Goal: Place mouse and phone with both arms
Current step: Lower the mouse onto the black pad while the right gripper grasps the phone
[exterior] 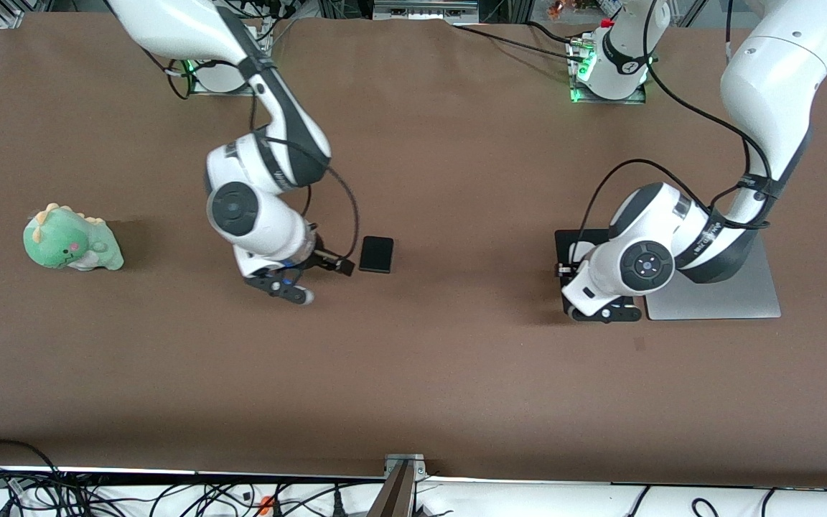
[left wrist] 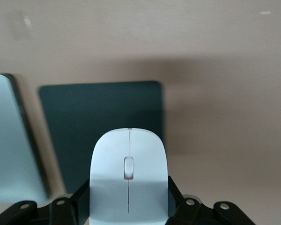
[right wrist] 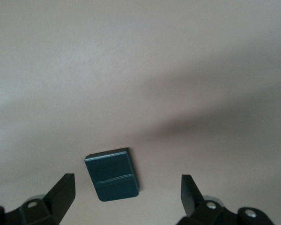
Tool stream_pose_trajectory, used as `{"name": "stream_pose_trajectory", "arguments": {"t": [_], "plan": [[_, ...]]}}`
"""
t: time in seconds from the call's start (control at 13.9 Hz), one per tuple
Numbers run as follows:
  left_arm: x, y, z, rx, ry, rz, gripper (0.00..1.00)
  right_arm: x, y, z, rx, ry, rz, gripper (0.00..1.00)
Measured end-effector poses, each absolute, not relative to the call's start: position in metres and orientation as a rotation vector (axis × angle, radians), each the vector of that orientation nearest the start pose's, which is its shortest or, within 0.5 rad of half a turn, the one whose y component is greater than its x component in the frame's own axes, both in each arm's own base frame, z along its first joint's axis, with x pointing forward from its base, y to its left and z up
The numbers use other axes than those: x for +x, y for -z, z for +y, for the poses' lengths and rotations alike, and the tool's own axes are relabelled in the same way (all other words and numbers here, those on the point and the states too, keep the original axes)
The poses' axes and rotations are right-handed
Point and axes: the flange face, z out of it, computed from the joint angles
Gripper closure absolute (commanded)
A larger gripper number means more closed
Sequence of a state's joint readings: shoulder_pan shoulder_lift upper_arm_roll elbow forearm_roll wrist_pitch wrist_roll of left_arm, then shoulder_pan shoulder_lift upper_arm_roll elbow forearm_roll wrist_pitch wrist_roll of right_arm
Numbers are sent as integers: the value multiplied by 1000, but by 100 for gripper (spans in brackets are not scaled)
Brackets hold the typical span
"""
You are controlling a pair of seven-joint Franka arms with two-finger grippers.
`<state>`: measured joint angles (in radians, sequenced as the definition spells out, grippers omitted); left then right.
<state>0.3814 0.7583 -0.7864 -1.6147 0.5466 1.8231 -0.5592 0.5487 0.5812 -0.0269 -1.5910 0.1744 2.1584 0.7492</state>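
The white mouse (left wrist: 129,178) sits between the fingers of my left gripper (left wrist: 129,199), which is shut on it. That gripper (exterior: 570,271) hangs low over the large flat black pad (exterior: 577,240), also seen in the left wrist view (left wrist: 84,122). I cannot tell whether the mouse touches the pad. The small black phone (exterior: 375,254) lies flat on the brown table near the middle. My right gripper (exterior: 334,266) is open and empty, well above the table beside the phone. In the right wrist view the phone (right wrist: 112,174) lies just ahead of the spread fingers (right wrist: 63,190) of that gripper (right wrist: 126,187).
A silver flat slab (exterior: 736,287) lies beside the black pad toward the left arm's end, and shows in the left wrist view (left wrist: 9,140). A green plush dinosaur (exterior: 72,239) sits toward the right arm's end. Cables hang along the table's near edge.
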Motion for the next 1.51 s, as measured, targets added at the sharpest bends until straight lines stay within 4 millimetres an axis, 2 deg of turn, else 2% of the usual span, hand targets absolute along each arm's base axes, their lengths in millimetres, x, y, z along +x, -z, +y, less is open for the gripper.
{"name": "stream_pose_trajectory", "arguments": {"t": [0.22,0.36,0.43,0.5,0.57,1.01,1.15,1.29,1.51], "plan": [[628,-223,-134,-2946,-333,94,80,571,-259,394,-3097,-80,340,0],[617,-194,-119,-2957,-304,117,77,558,-242,413,-3117,-64,274,0],[613,-186,-111,-2966,-306,111,76,552,-234,422,-3128,-54,239,0],[611,-183,-106,-2973,-308,104,50,546,-227,430,-3140,-39,200,0],[611,-183,-104,-2975,-309,100,0,542,-220,435,-3157,-20,159,0],[611,-189,-110,-2978,-300,109,0,538,-198,444,-3170,57,54,0],[614,-202,-115,-2974,-313,100,0,537,-195,448,-3159,75,44,0],[626,-234,-118,-2958,-338,69,0,537,-194,448,-3154,85,26,0],[644,-301,-124,-2938,-354,25,0,537,-188,447,-3151,93,-21,0]]}}
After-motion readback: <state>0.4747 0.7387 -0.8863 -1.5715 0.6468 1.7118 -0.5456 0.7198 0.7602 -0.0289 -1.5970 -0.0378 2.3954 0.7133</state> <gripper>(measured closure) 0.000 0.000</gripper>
